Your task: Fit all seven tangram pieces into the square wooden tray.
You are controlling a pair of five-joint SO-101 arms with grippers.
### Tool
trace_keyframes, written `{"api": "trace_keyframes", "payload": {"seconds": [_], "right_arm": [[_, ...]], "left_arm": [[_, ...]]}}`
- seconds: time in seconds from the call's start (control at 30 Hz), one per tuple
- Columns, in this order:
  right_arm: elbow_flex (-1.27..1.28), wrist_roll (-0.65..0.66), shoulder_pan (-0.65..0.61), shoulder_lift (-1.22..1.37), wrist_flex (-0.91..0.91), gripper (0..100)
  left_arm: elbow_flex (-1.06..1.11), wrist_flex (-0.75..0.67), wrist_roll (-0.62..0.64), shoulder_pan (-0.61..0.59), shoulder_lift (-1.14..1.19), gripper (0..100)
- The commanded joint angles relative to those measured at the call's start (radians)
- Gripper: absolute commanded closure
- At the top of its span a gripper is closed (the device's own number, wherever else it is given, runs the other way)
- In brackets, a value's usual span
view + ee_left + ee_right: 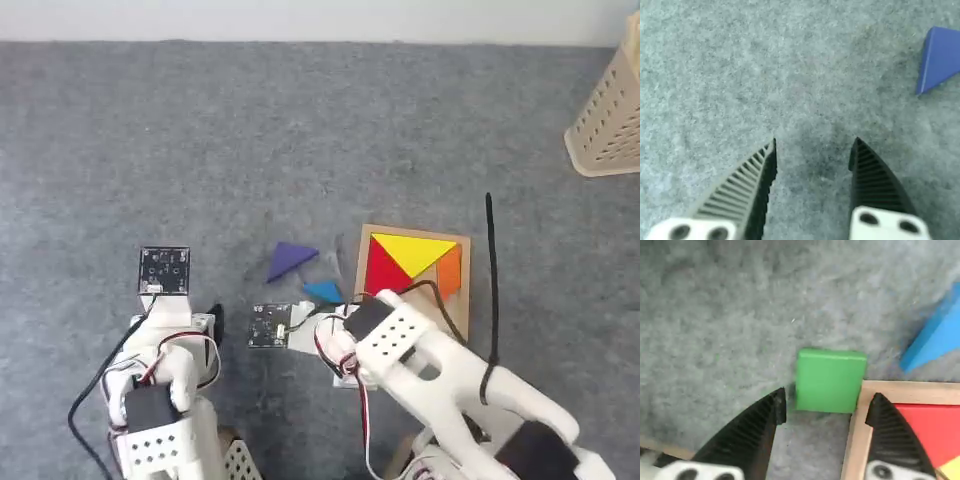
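While the right claw [828,393] hangs spread over the green square [830,381], which lies on the counter [200,130] against the outer rim of the wooden tray [852,440], the left claw [815,142] hangs spread above bare felt toward the counter's near edge. The tray, right of the counter's middle, holds a yellow triangle [412,250], a red triangle [385,270] and an orange piece [451,270]. A purple triangle [290,260] and a blue triangle [323,291] lie outside it, on the side facing the left arm.
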Motion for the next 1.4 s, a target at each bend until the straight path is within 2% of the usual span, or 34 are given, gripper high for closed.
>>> {"api": "trace_keyframes", "payload": {"seconds": [0.0,0.3,0.53,0.9,1.03,1.2,1.37], "right_arm": [[0.002,0.012,-0.016,-0.047,-0.018,73.9],[0.043,0.005,-0.019,-0.045,-0.096,73.9],[0.098,0.005,-0.079,-0.045,-0.168,74.2],[0.104,0.003,-0.082,-0.045,-0.173,74.2],[0.087,-0.084,-0.084,-0.045,-0.162,74.2],[0.014,-0.167,-0.084,-0.045,-0.05,74.2],[0.011,-0.178,-0.084,-0.045,-0.051,74.2]], "left_arm": [[-0.004,0.006,0.008,-0.005,-0.017,77],[-0.004,0.006,0.008,-0.005,-0.017,77],[-0.004,0.006,0.008,-0.005,-0.017,77],[-0.004,0.006,0.008,-0.005,-0.017,77],[-0.004,0.006,0.008,-0.005,-0.017,77],[-0.004,0.006,0.008,-0.005,-0.017,77],[-0.004,0.006,0.008,-0.005,-0.017,77]]}}
